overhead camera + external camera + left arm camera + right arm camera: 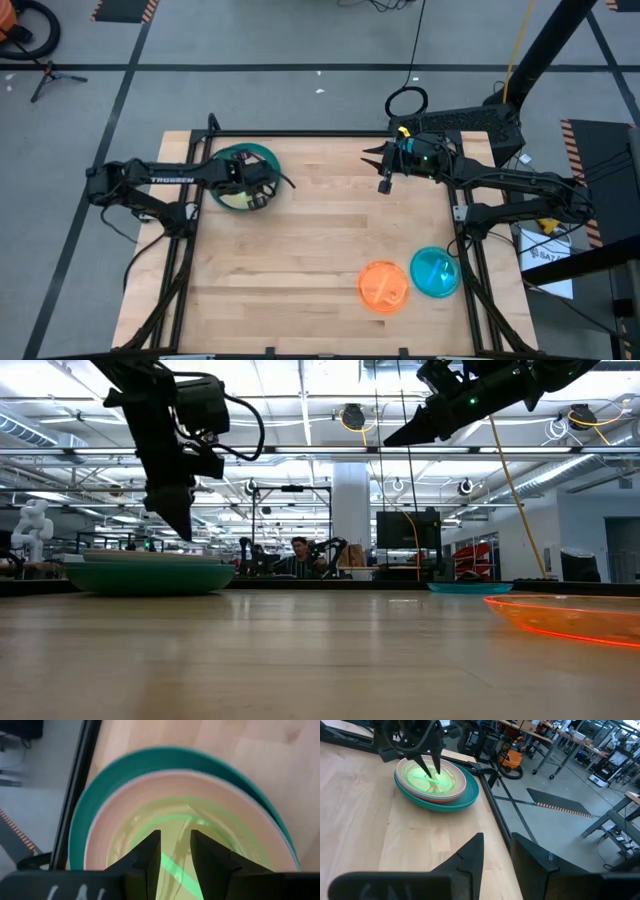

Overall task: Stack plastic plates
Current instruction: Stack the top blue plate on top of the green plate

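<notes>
Plates first, counted from where I stand: a stack (243,177) sits near the table's far left corner, and three single plates lie apart from it, two near the front right corner and one near the far edge. In the stack I can make out three layers for certain: a teal plate (462,800) at the bottom, a pink plate (107,820) nested in it, and a translucent lime plate (150,822) in the hollow of the pink one. Whether more plates lie between those layers I cannot tell.

The two near the front right corner are a translucent orange plate (384,286) and a translucent blue plate (435,272), side by side and touching or nearly so, flat on the wooden table (320,230). Both are empty.

The left gripper (175,837) hangs directly over the stack, its fingers pointing down into the lime plate's hollow. The jaws stand a narrow gap apart with nothing between them; the lime plate lies just below the tips, and the teal rim shows around them on all sides.

The right gripper (381,168) is raised above the table's far edge, right of centre, well clear of every plate. Its jaws are parted a little and hold nothing. The stack lies well ahead of these jaws, across the table, and the orange and blue plates are behind them, toward the front.

A person (299,556) sits in the room beyond the table.
</notes>
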### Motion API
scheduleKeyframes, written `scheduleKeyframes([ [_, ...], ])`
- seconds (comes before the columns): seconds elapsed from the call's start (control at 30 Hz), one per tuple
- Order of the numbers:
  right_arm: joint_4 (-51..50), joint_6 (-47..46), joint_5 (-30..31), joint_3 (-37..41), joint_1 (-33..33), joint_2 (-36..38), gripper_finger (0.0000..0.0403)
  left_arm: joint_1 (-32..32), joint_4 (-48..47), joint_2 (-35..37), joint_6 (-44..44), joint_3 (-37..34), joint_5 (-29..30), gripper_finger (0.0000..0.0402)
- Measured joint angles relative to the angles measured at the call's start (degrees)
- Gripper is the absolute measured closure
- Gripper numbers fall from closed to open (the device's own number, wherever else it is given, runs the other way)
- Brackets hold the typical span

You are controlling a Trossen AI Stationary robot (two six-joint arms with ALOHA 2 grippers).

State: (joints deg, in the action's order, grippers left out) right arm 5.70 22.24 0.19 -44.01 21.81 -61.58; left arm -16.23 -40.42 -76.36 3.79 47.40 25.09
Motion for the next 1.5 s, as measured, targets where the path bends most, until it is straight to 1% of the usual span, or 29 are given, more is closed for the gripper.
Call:
scheduleKeyframes([
  [0.2,-0.7,-0.5,0.0,0.0,0.0,0.0,0.0313,-2.9,3.7,0.0,4.4,0.0,-4.6,0.0289],
  [0.4,-2.1,-1.5,0.0,0.0,0.0,0.0,0.0313,-6.0,0.5,0.9,5.4,0.0,-7.5,0.0289],
  [0.53,-3.6,-2.9,0.0,0.0,0.0,0.0,0.0313,-7.7,-0.2,4.3,5.5,0.0,-9.6,0.0289],
  [0.7,-4.3,-5.5,0.2,0.0,0.7,-0.2,0.0313,-8.8,3.1,10.5,5.5,0.0,-16.0,0.0289],
  [0.83,-4.2,-9.0,4.1,0.0,1.4,-0.7,0.0313,-8.7,8.0,14.9,5.2,-1.9,-19.6,0.0289],
  [0.97,-4.1,-12.6,7.5,0.0,2.4,-2.5,0.0313,-8.7,11.9,17.3,3.1,-6.2,-20.2,0.0289],
  [1.1,-3.4,-17.0,7.5,-0.9,3.8,-5.9,0.0313,-8.7,14.4,17.6,1.6,-8.9,-20.2,0.0289],
  [1.2,-3.8,-20.5,7.6,-2.7,4.4,-9.4,0.0313,-8.7,14.8,17.6,1.5,-9.4,-20.1,0.0289],
  [1.3,-8.0,-24.6,7.5,-5.1,5.1,-12.6,0.0313,-8.7,14.8,17.6,1.6,-9.4,-19.9,0.0289],
  [1.5,-21.2,-33.4,7.6,-8.7,7.3,-18.2,0.0313,-8.7,15.1,17.6,2.7,-9.4,-19.5,0.0289],
])
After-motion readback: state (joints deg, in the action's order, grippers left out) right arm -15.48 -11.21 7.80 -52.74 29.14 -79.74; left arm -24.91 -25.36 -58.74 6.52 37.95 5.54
